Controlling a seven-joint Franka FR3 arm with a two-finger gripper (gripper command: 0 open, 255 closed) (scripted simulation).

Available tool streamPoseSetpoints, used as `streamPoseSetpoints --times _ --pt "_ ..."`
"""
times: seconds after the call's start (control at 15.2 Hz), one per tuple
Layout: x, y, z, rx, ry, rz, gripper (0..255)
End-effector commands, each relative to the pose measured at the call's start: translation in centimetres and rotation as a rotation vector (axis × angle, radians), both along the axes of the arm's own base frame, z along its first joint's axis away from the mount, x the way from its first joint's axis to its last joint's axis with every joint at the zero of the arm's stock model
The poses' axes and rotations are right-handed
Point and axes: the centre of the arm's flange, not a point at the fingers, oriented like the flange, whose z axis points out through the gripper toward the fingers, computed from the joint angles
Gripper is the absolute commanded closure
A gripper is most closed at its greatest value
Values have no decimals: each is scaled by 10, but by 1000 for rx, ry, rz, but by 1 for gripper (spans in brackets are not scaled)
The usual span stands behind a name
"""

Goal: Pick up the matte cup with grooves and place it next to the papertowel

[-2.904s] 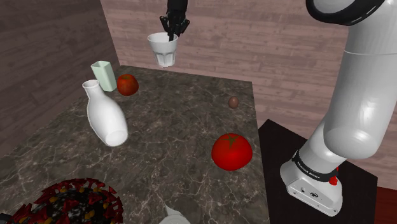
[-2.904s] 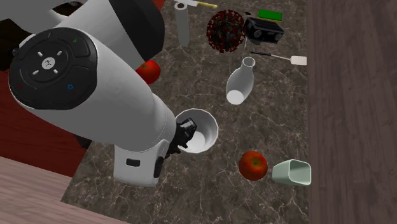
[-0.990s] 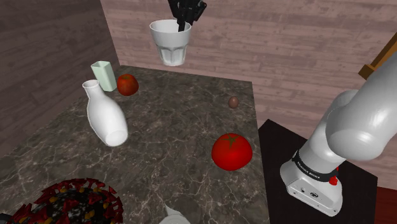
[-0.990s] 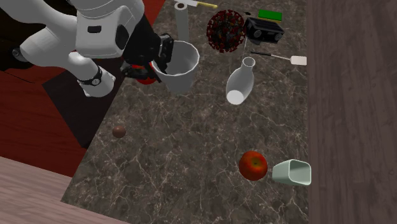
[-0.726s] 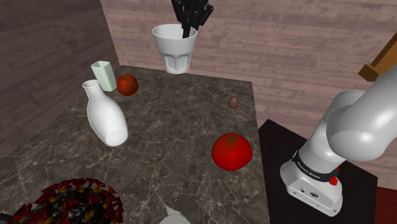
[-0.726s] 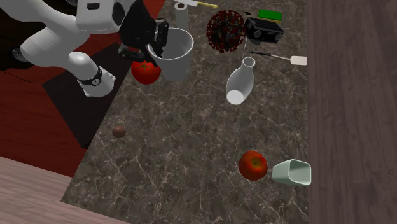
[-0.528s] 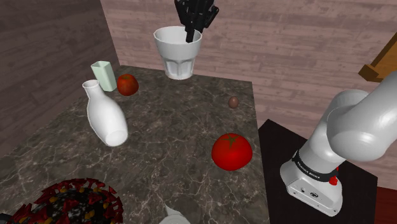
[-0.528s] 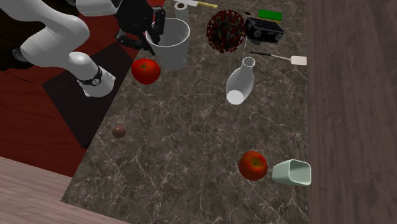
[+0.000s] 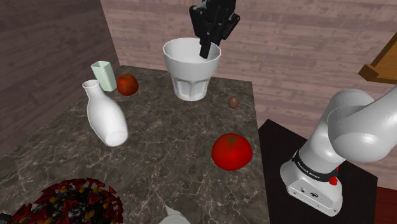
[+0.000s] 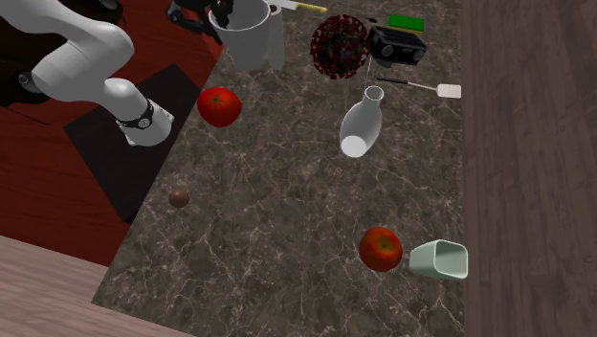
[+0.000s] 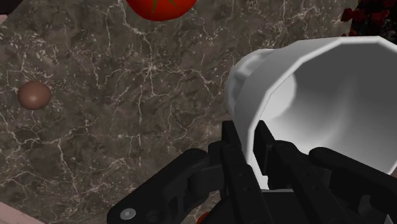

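— Status on cup (image 9: pixel 191 71)?
— Off counter (image 9: pixel 172 149), in mid-air, hanging from tool (image 11: pixel 254 153); tool nipped shut on rim wall, one finger inside, one outside; gap no wider than the wall itself.
— Whereabouts?
— 2nd ext. view: up at top, over counter's edge, drawn right against papertowel (image 10: pixel 273 8) & hiding part of its left side; real gap to roll & height above counter: can't tell.
— Pointing which way?
— Mouth up, base down; long axis approx. vertical, maybe a touch off toward the pinched side; grooved facets round lower half, plain above.
— Step in hand?
— Prob. still mid-carry to roll, then set-down; placing not yet done.
— Tips for doing it well?
— Keep axis vertical all the way; go slow, off-centre rim pinch = swing risk; aim for bare counter just beside roll, clear of tomato (image 10: pixel 219 105) & red-black ornament (image 10: pixel 340 43); come down straight, no sideways slide nr roll; no letting go till base sits flat; then open only a little & lift tool straight up; otherwise risk of dragging wall w/ inner finger & tipping cup into roll.
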Motion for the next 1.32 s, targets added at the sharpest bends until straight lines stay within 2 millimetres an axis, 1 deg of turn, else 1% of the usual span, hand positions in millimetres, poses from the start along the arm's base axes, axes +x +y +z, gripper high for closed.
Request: streamPoseSetpoints --times 0.0,1.19,1.25 --pt "-25 11 -1 0 0 -1 255" --pt "-239 114 0 0 0 -1 255" --pt "-246 118 0 0 0 -1 255"
